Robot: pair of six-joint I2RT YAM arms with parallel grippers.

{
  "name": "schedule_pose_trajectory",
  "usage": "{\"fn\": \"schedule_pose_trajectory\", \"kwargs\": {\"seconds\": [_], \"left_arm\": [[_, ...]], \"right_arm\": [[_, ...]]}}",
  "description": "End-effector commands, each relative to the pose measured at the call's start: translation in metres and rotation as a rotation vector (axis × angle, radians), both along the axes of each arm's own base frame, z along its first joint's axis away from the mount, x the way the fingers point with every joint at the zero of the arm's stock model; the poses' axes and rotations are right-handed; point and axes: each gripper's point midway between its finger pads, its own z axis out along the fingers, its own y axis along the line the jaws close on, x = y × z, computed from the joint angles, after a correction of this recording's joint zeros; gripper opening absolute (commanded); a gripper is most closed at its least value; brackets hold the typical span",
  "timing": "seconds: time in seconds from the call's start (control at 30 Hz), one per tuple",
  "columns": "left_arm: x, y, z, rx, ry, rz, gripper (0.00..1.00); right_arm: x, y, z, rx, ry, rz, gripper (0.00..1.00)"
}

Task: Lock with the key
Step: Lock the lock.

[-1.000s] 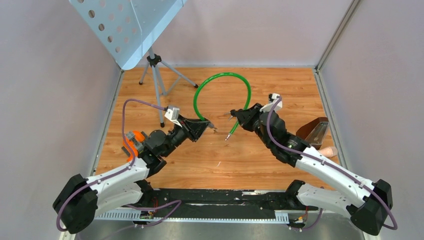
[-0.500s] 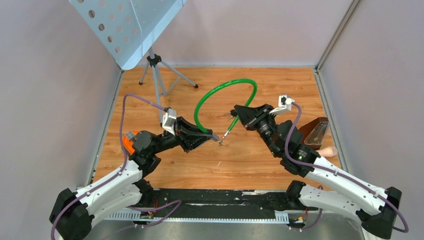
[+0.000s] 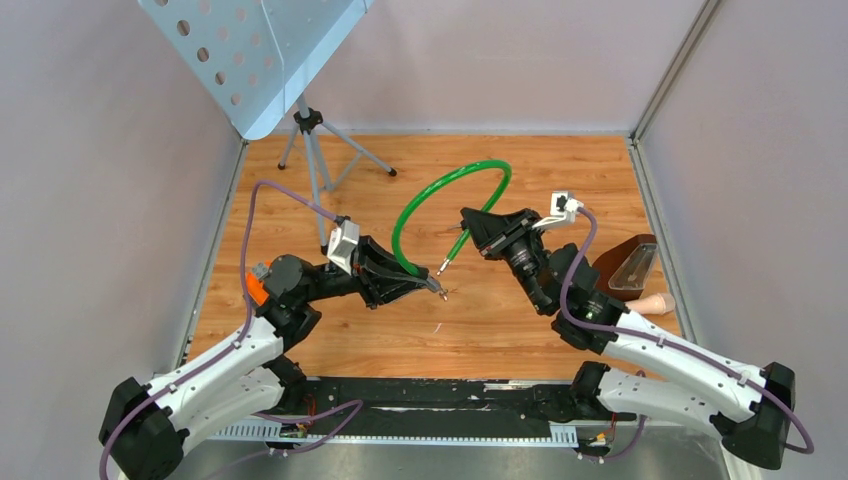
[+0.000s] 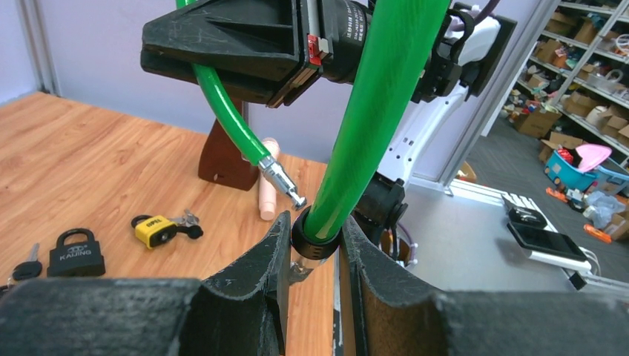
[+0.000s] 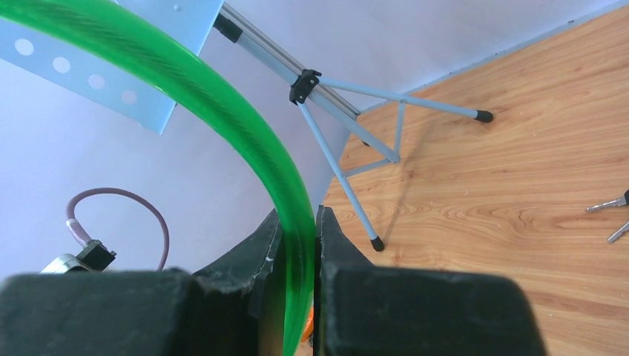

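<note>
Subject: cable lock (image 4: 378,96), green plastic-sleeved loop, held clear of the counter (image 3: 500,320) between both arms.

Left end effector (image 4: 313,233): narrow, clamped on the black collar (image 4: 315,248) at one end of the loop. Right end effector (image 5: 299,222): near closed, pinching the green sleeve a short way behind the metal pin (image 4: 282,178). Pin tip hangs free, just beside the collar, not inserted.

Handling, est.: light item. Cable is springy and semi-stiff, keeps its arc and will push back when bent. The glossy sleeve is likely slick, so it may twist or slide in the pads. Rigid ends are the best hold pts: collar for the body, sleeve close behind the pin for aiming; a grip further back would let the tip wander.

Loose keys (image 5: 607,204) lie on the counter, well apart from both end effectors; which one fits, cannot tell
</note>
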Motion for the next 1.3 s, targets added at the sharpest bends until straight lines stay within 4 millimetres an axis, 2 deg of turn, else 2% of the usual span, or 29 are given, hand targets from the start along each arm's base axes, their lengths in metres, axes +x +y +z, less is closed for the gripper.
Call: {"fn": "schedule_pose_trajectory", "kwargs": {"seconds": [0.0, 0.23, 0.73, 0.93, 1.17, 1.27], "left_arm": [[-0.001, 0.000, 0.014, -0.003, -0.055, -0.012, 0.00], [0.005, -0.001, 0.010, 0.012, -0.041, 0.023, 0.00], [0.011, -0.003, 0.002, 0.039, -0.010, 0.036, 0.00], [0.016, -0.004, -0.006, 0.064, 0.008, 0.054, 0.00], [0.020, -0.003, -0.011, 0.079, 0.016, 0.079, 0.00], [0.024, -0.002, -0.011, 0.075, 0.024, 0.105, 0.00]], "right_arm": [[-0.005, 0.007, 0.036, 0.126, -0.053, 0.023, 0.00], [-0.009, 0.012, 0.033, 0.155, -0.027, 0.046, 0.00], [-0.003, 0.024, 0.025, 0.159, 0.028, 0.044, 0.00], [-0.002, 0.023, 0.024, 0.179, 0.059, 0.035, 0.00], [-0.005, 0.011, 0.026, 0.218, 0.066, 0.014, 0.00], [-0.008, 0.014, 0.027, 0.212, 0.065, 0.036, 0.00]]}}
